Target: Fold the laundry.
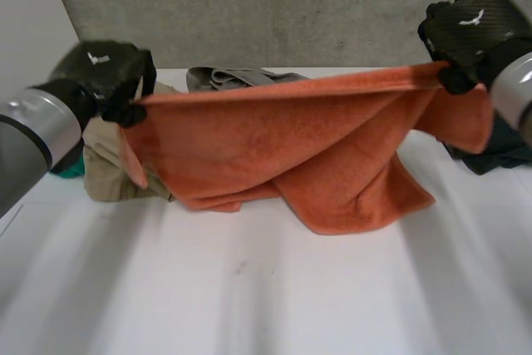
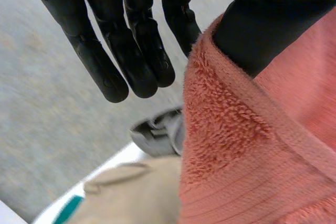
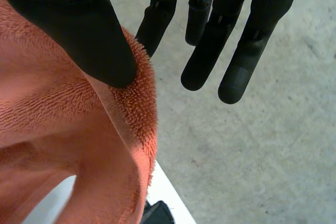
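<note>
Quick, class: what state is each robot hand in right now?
Left hand: shut, pinching one top corner of the orange terry towel.
Right hand: shut, pinching the towel's other top corner.

A white counter (image 1: 249,297) stands before a bare grey concrete wall (image 1: 274,6) — mottled, unpainted — that rises just behind the counter's far edge. Left of the counter, a smooth pale panel (image 1: 25,14) meets the concrete. Soft light falls across the counter's top.
</note>
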`<state>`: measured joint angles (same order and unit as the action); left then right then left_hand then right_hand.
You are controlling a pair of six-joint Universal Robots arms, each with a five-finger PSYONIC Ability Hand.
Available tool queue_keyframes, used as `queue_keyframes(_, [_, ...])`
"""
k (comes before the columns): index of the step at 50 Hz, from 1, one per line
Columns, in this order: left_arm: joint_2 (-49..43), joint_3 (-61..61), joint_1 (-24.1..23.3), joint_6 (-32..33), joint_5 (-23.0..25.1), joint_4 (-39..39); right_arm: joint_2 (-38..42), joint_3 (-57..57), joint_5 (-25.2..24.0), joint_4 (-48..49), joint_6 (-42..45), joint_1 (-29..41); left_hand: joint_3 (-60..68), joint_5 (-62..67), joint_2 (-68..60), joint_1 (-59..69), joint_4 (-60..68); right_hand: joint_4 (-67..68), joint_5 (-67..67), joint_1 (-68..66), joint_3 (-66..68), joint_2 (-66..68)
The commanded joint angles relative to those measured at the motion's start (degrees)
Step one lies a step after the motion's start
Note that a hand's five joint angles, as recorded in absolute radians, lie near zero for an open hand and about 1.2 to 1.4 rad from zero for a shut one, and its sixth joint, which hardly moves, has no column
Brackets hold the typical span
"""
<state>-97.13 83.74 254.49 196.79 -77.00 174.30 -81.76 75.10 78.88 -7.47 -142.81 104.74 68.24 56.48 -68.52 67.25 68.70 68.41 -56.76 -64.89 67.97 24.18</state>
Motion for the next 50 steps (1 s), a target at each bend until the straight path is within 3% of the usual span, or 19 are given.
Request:
queue_keyframes(1, [-7.36, -0.86, 0.39, 5.79, 3.35, -3.80, -1.83, 0.83, -7.16, -16.68, 7.63, -1.64, 11.76, 13.52, -11.48, 12.75, 11.30, 11.59, -13.24, -15.11, 12.03, 55.82])
queue_keyframes(4, [-12.89, -2.70, -0.14, 7.29, 3.18, -4.23, 2.47, 0.84, -8.22, -18.02, 9.65, -1.47, 11.76, 13.52, -11.48, 12.75, 11.30, 11.59, -13.24, -15.11, 12.03, 55.82])
queue_keyframes(12, [-25.90, -12.97, -2.68, 8.08, 1.68, -5.81, 16.96, -3.64, -3.40, -17.49, 7.38, -0.33, 11.76, 13.52, -11.48, 12.75, 11.30, 11.59, -13.24, -15.11, 12.03, 55.82])
queue_keyframes(19, [-29.52, -17.56, -5.58, 8.35, 2.03, -13.10, 23.49, -4.79, -1.54, -19.95, 8.51, 0.20, 11.76, 13.52, -11.48, 12.75, 11.30, 11.59, -13.24, -15.11, 12.03, 55.82])
queue_keyframes(22, [-29.87, -18.79, -6.99, 8.79, 2.03, -18.64, 23.40, -4.88, -1.63, -21.18, 9.83, 0.20, -10.83, -9.07, 11.12, -9.84, -11.29, 11.59, -13.24, -15.11, 12.03, 55.82])
queue_keyframes(23, [-29.78, -19.31, -7.25, 8.96, 2.12, -19.78, 23.31, -5.14, -1.71, -21.27, 10.01, 0.20, -21.08, -19.32, 21.37, -20.09, -21.55, 0.74, -2.40, -4.27, 1.18, 44.97])
queue_keyframes(24, [-29.43, -20.01, -7.43, 9.49, 2.12, -21.88, 22.97, -5.40, -1.80, -21.01, 9.92, 0.20, -38.34, -36.58, 38.63, -37.35, -38.80, -29.68, 28.02, 26.15, -29.23, 14.55])
queue_keyframes(25, [-29.17, -20.46, -7.52, 9.40, 2.21, -22.68, 22.70, -5.58, -1.72, -20.48, 9.75, 0.20, -44.67, -42.91, 44.96, -43.68, -45.14, -38.98, 37.32, 35.45, -38.53, 5.26])
queue_keyframes(30, [-27.50, -23.53, -7.70, 8.88, 1.68, -23.05, 21.29, -6.46, -1.45, -16.71, 7.46, 0.38, -57.49, -55.73, 57.78, -56.50, -57.95, -49.65, 47.99, 46.12, -49.21, -5.42])
queue_keyframes(41, [-33.55, -35.21, -7.43, 8.35, -1.75, -15.23, 21.64, -4.62, -1.45, -10.64, 3.15, 1.96, -58.24, -56.48, 58.52, -57.25, -58.70, -50.68, 49.02, 47.15, -50.23, -6.45])
queue_keyframes(45, [-38.65, -40.75, -6.99, 11.41, -2.89, -14.08, 22.87, -4.17, -1.28, -8.79, 3.06, 2.22, -58.24, -56.48, 58.52, -57.25, -58.70, -50.51, 48.85, 46.98, -50.06, -6.28])
queue_keyframes(50, [-45.94, -48.66, -5.06, 21.08, -5.43, -12.32, 24.02, -3.12, -0.75, -8.09, 3.06, 3.19, -58.24, -56.48, 58.52, -57.25, -58.70, -50.51, 48.85, 46.98, -50.06, -6.28])
